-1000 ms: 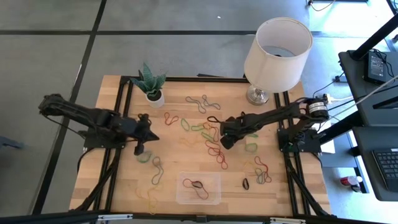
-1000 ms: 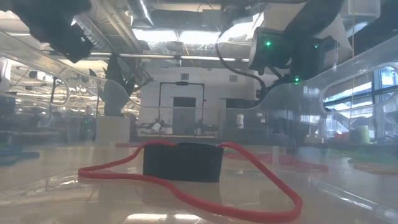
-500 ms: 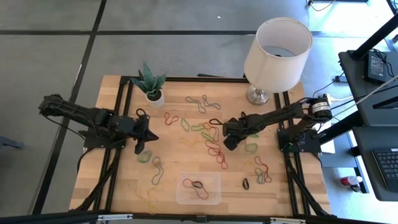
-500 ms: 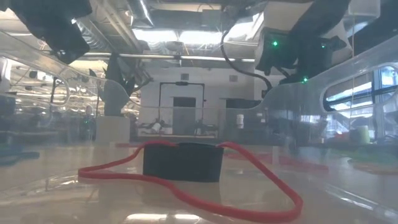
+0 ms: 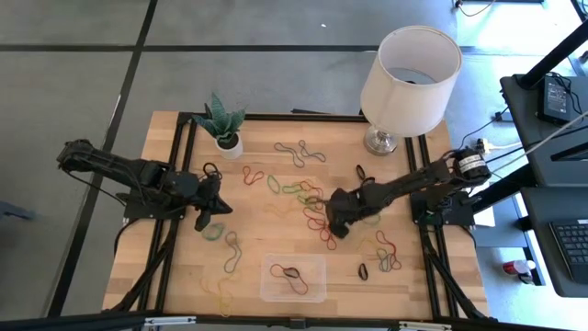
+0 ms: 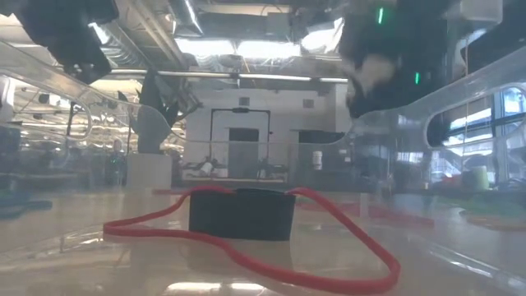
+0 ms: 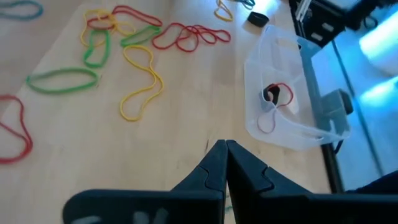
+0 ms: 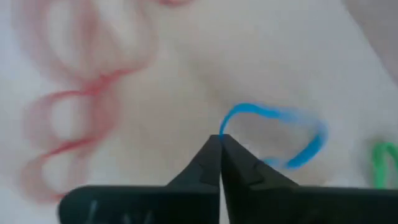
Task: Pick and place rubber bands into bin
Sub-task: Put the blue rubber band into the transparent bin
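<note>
Rubber band (image 8: 292, 140) (blue) is pinched in the closed right end effector (image 8: 221, 144).

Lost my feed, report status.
Right claw shut on blue band, mid-table. Left claw shut, empty, left side. Bin holds red and black bands. No obstruction seen.

Bin (image 5: 293, 279) at 6 o'clock on the desk (image 5: 165, 138); plant (image 5: 221, 125) at 11, lamp (image 5: 408, 75) at 1; bands (image 5: 303, 191) scattered across the centre.
</note>
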